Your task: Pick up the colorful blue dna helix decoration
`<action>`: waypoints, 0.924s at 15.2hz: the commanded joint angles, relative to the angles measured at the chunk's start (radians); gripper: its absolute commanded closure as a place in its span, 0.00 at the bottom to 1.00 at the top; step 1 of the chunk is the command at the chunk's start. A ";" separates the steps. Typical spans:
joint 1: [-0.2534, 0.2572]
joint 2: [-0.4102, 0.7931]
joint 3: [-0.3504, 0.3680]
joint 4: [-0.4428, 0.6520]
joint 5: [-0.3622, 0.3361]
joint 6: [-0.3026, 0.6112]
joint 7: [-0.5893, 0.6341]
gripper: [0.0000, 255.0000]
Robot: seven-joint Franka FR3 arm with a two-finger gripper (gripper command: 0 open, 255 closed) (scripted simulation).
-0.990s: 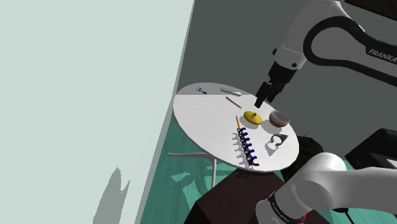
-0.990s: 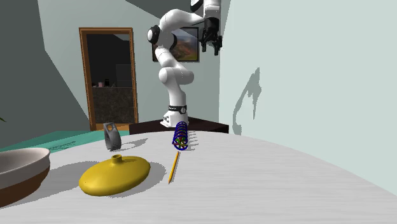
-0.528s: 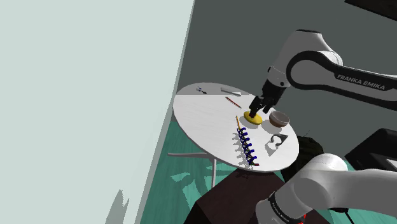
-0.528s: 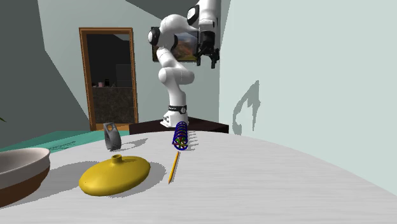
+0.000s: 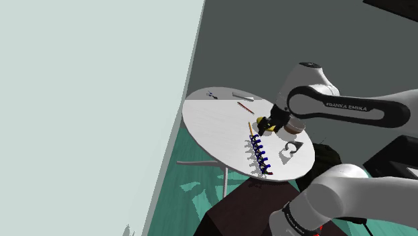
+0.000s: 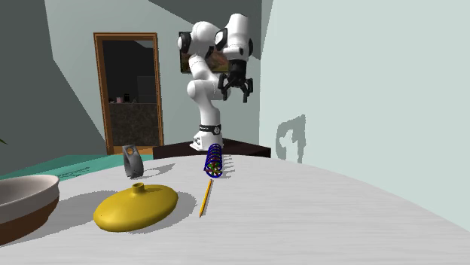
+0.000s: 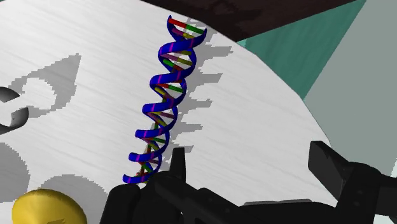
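Note:
The DNA helix decoration, a blue spiral with coloured rungs, lies flat on the round white table, near the edge closest to the stand. In the second exterior view the helix points end-on toward the camera. My black gripper hangs open above the table, over the helix's far end by the yellow vase. From across the table the gripper is well above the surface, fingers spread. In the wrist view the helix stretches away from one fingertip; nothing sits between the gripper's fingers.
A flat yellow vase and a yellow pencil lie just beyond the helix. A brown-bottomed bowl and a grey curved object sit on the table's side. Small utensils lie at the far rim. Teal floor surrounds the table.
The arm has swung down and toward the stand: the gripper dropped from high above the table's far side to just over the yellow vase and the helix's end. Objects have not moved.

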 commanded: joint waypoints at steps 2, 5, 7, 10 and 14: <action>-0.050 0.063 -0.025 -0.055 -0.037 0.132 0.023 0.00; -0.101 0.141 -0.045 -0.102 -0.075 0.266 0.052 0.00; -0.139 0.206 -0.057 -0.126 -0.104 0.362 0.075 0.00; -0.201 0.323 -0.071 -0.147 -0.154 0.511 0.115 0.00; -0.290 0.490 -0.075 -0.150 -0.237 0.693 0.185 0.00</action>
